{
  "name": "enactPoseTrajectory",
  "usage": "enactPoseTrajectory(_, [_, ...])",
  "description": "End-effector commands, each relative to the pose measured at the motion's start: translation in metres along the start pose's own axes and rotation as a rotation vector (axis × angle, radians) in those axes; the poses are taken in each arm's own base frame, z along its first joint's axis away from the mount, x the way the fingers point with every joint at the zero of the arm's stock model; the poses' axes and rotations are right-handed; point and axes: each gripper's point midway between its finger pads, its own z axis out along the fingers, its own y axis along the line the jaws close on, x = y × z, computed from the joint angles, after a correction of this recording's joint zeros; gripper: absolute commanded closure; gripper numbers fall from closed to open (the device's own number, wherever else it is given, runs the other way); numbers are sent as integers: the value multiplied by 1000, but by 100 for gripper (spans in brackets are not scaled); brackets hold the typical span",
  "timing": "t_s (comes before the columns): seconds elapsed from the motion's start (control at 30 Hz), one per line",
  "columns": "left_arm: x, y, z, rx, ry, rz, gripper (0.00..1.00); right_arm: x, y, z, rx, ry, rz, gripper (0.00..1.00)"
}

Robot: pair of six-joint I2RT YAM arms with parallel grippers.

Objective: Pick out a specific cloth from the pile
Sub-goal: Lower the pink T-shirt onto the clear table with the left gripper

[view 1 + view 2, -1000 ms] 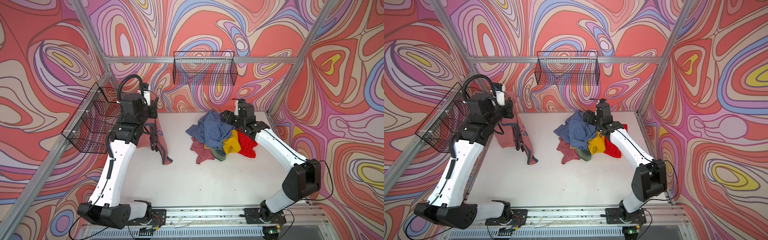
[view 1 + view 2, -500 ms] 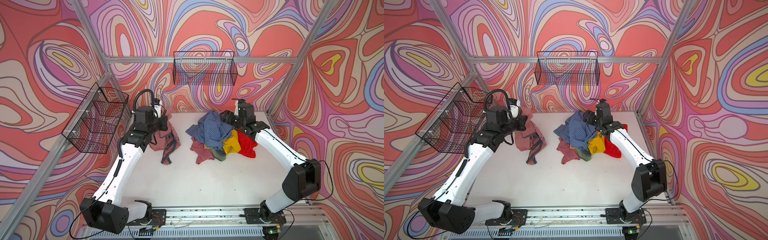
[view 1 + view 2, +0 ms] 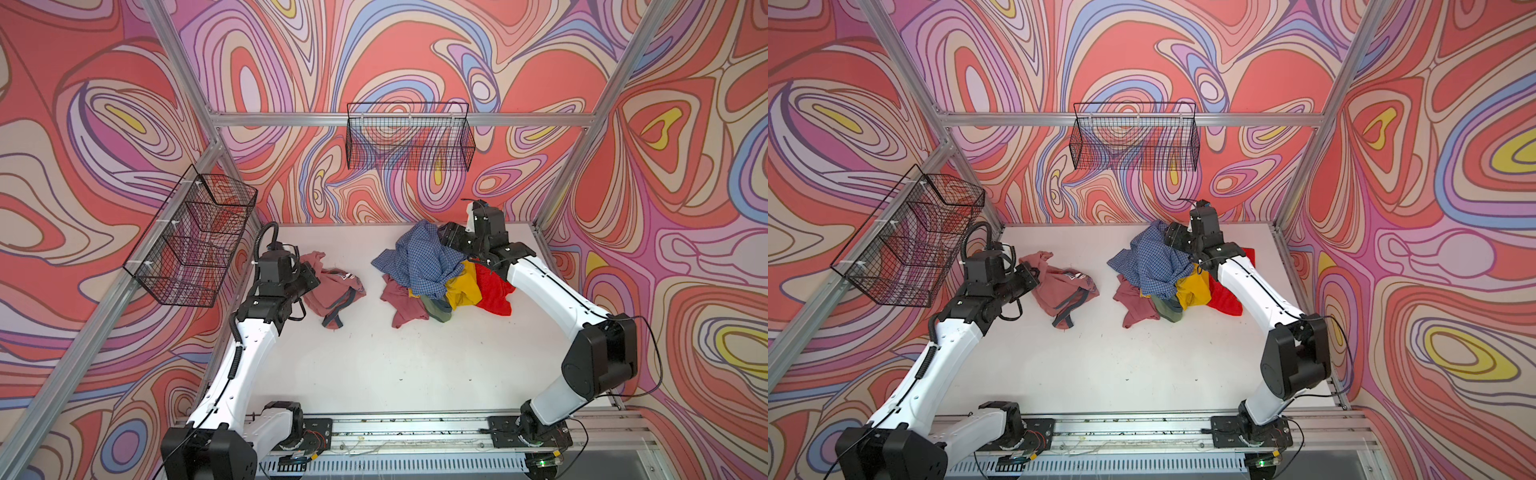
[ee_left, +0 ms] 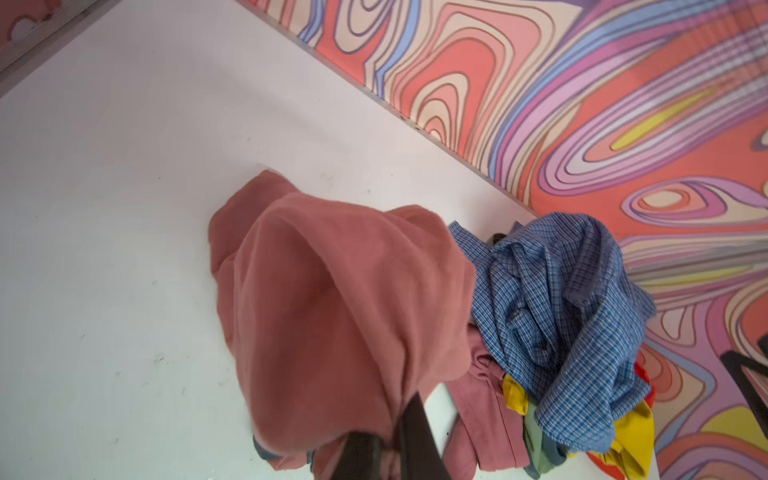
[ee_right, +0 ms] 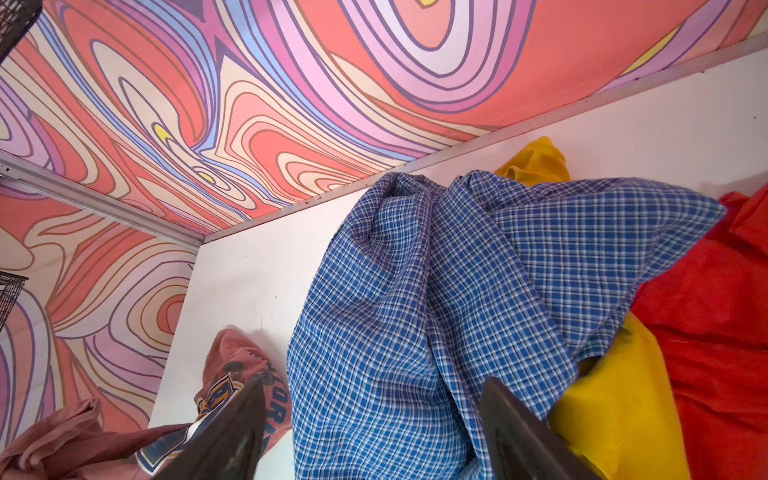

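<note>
The left fingers are clenched on the cloth, crumpled on the surface left of the pile; the right fingers stand released over its checked shirt.

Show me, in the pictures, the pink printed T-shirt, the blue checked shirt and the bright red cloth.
pink printed T-shirt (image 3: 326, 289): in a top view, crumpled middle.
blue checked shirt (image 5: 415, 311): right wrist view, central fold.
bright red cloth (image 3: 494, 291): in a top view, flat middle.
</note>
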Motion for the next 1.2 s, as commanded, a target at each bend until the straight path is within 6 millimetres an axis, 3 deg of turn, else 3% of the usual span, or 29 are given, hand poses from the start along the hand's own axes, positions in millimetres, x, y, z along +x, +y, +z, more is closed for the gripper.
enactPoseTrajectory(0.0, [10,13,18,-6,78,-79,100,-3,5,0,-18,-5,7,17])
enactPoseTrajectory(0.1, [18,32,38,-60,133,-87,100,-2,4,0,-15,-4,10,17])
enactPoseTrajectory(0.37, [1,77,76,-298,131,48,100,-3,4,-2,-16,-6,10,18])
enactPoseTrajectory(0.5, [25,90,98,-329,258,62,100,-3,5,-1,-19,-5,12,18])
enactPoseTrajectory(0.6, [46,103,102,-361,327,36,99,-2,4,0,-16,-5,15,18])
enactPoseTrajectory(0.67, [56,108,102,-363,344,14,87,-1,4,1,-17,-3,15,18])
enactPoseTrajectory(0.73, [66,112,100,-368,356,-9,63,-2,4,2,-21,-3,16,18])
enactPoseTrajectory(0.83, [70,118,94,-397,363,-17,44,-1,5,4,-23,3,15,18])
enactPoseTrajectory(0.97, [58,121,78,-460,325,-5,25,-1,5,4,-22,8,11,18])
enactPoseTrajectory(1.07, [41,127,51,-555,253,-18,11,-1,5,1,-17,9,0,18])
enactPoseTrajectory(1.17, [32,127,30,-583,189,-32,4,-2,3,-2,-6,0,-8,18])
